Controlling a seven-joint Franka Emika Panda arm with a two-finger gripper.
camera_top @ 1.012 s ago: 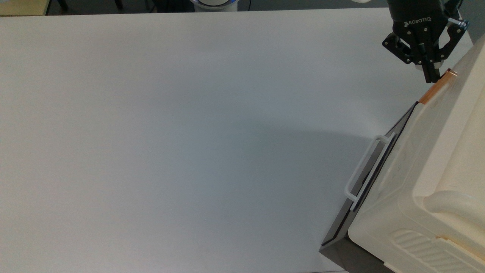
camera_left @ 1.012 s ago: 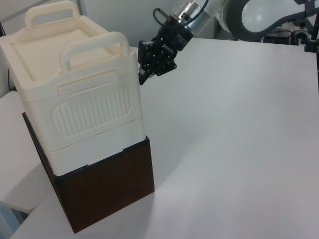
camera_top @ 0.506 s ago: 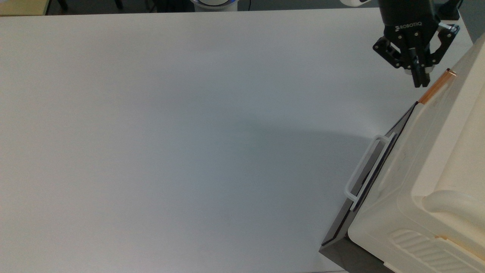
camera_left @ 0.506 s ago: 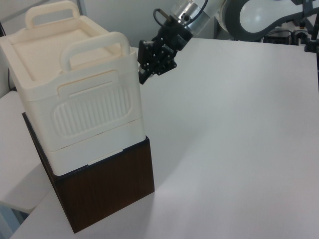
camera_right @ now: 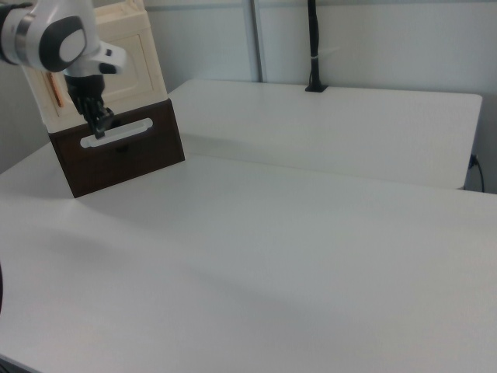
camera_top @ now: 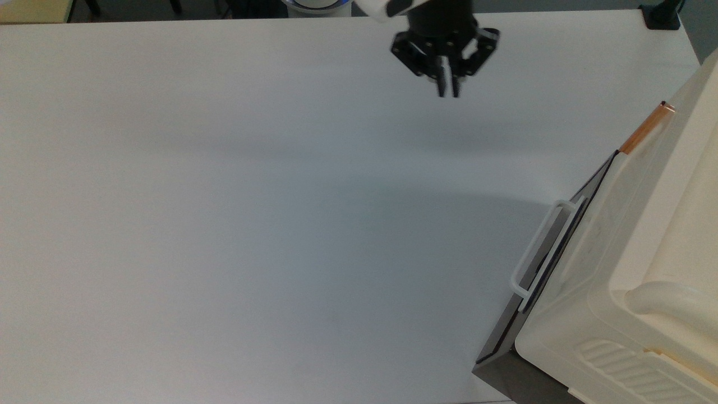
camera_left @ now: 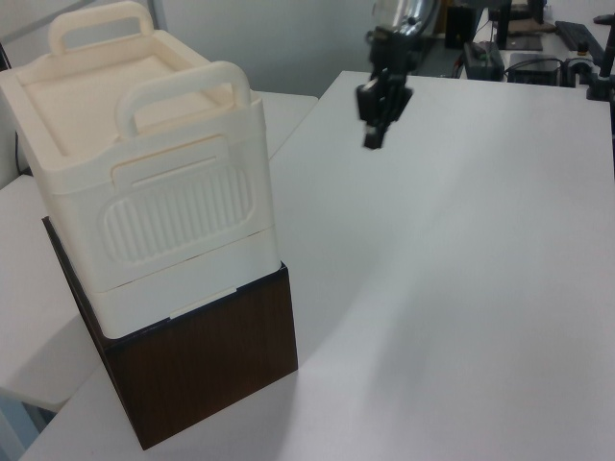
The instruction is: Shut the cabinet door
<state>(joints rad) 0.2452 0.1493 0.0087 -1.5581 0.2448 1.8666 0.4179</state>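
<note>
Top view: gripper [camera_top: 447,90] (jaws slightly apart) over bare table [camera_top: 252,224].

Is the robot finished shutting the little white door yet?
It looks finished. The cabinet door lies flat against the cream cabinet, and its copper handle sits tight along the cabinet's edge. The tool holds nothing and hangs over the bare table, apart from the cabinet. Nothing looks left to do.

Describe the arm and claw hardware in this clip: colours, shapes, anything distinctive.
The claw is black, with open linkage frames on both sides and two thin dark fingers. It hangs from a black cylindrical wrist. The arm has glossy white rounded shells with a dark grey joint cap.
</note>
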